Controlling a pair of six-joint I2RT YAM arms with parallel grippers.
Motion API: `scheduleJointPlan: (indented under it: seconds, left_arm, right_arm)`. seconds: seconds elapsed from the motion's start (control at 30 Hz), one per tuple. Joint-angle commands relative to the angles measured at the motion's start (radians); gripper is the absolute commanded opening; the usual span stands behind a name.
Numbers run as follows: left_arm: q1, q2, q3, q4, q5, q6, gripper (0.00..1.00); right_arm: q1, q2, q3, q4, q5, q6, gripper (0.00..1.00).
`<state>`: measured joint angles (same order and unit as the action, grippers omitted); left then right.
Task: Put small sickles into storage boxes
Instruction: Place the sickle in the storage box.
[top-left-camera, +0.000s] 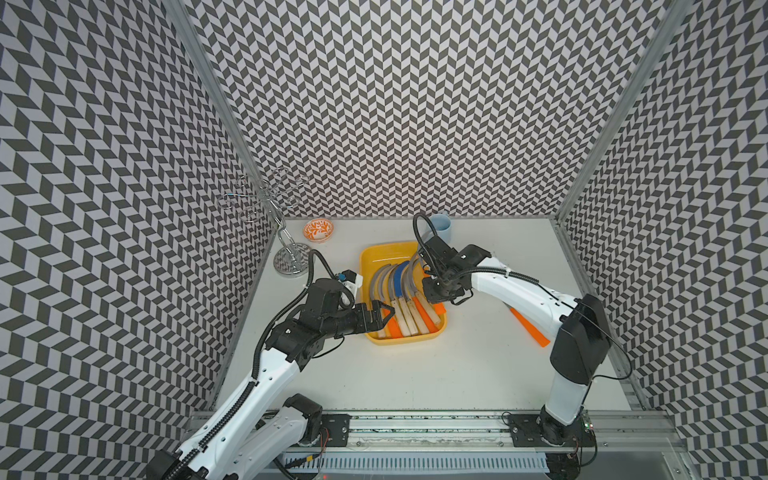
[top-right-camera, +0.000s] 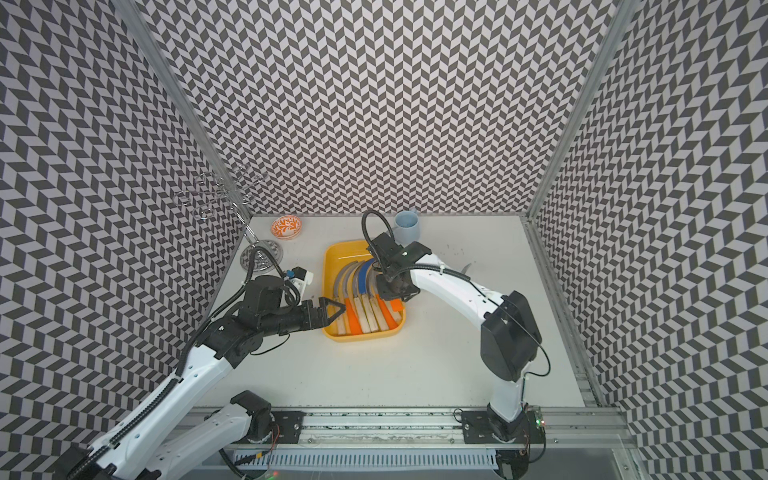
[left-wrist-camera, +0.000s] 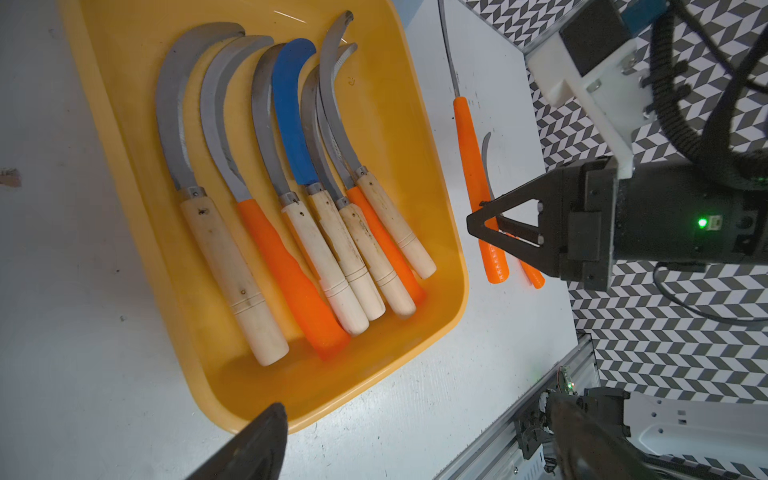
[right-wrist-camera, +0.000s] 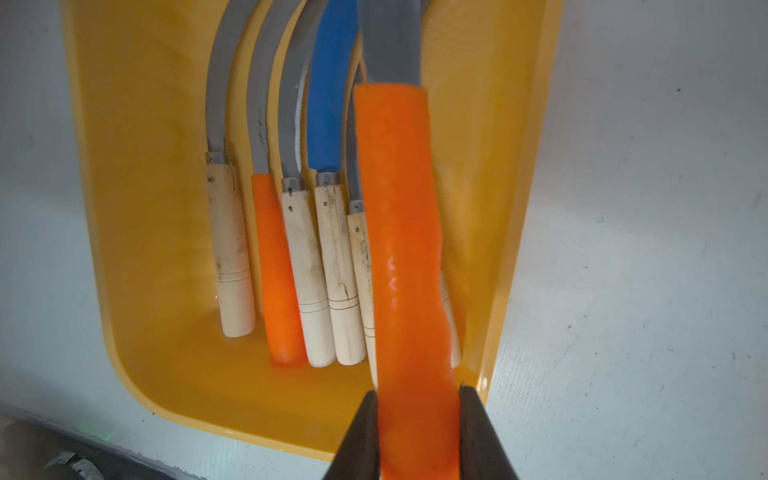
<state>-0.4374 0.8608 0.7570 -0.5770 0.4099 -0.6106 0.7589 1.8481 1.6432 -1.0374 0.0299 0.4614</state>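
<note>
**1. Gripper state.** The right gripper (right-wrist-camera: 417, 390) is clamped on the orange handle of the held sickle (right-wrist-camera: 399, 228), near the butt end. The left gripper (top-left-camera: 384, 316) has its jaws apart and carries nothing. It hovers at the near left corner of the yellow tray (top-left-camera: 368, 270).

**2. Location.** The tray sits mid-way across the table (top-left-camera: 415, 374), toward the far edge. Its long axis runs roughly from the near edge to the far edge. 7 stowed sickles (left-wrist-camera: 324, 257) lie in it side by side, handles toward the near edge and blades curving toward the far edge. The held sickle is above the tray, just inside the right long wall and partly over the rightmost stowed handles. Contact with them cannot be confirmed.

**3. Governing relation.** The long axis of the held sickle runs parallel to the tray's long axis and to the stowed row, handle at the near end and blade at the far end. Judgement: no rotation is needed, only a straight descent and release. The butt end stands close to the tray's near right corner. Drift toward the near or right edge could therefore land the handle on the rim.

**4. Outstanding.** 1 orange-handled sickle (top-left-camera: 530, 328) lies on the table outside the tray, toward the right edge and beneath the right arm. The right arm is the nearer one.
</note>
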Motion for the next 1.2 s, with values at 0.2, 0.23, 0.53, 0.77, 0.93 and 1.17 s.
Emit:
scheduleJointPlan:
  seconds: [0.2,0.23,0.53,0.77,0.93,1.17]
  left_arm:
    - [0.034,-0.092,-0.074,-0.037,0.016,-0.017,1.00]
    - [0.035,-0.102,-0.081,-0.040,0.015,-0.021,1.00]
    - [0.046,-0.183,-0.124,-0.086,0.006,-0.044,1.00]
    - [0.046,-0.213,-0.139,-0.104,0.019,-0.049,1.00]
    - [0.046,-0.205,-0.121,-0.101,0.040,-0.041,1.00]
    - [0.040,-0.134,-0.078,-0.044,0.088,-0.053,1.00]
  right_arm:
    - [0.048,0.102,0.061,0.039,-0.048,0.016,0.05]
    - [0.052,0.113,0.060,0.047,-0.052,0.015,0.05]
    - [0.075,0.209,0.032,0.110,-0.076,-0.005,0.07]
    - [0.077,0.224,0.030,0.109,-0.048,-0.018,0.39]
    - [0.077,0.193,0.033,0.093,-0.032,-0.014,0.56]
    - [0.074,0.122,0.029,0.059,0.018,-0.005,0.98]
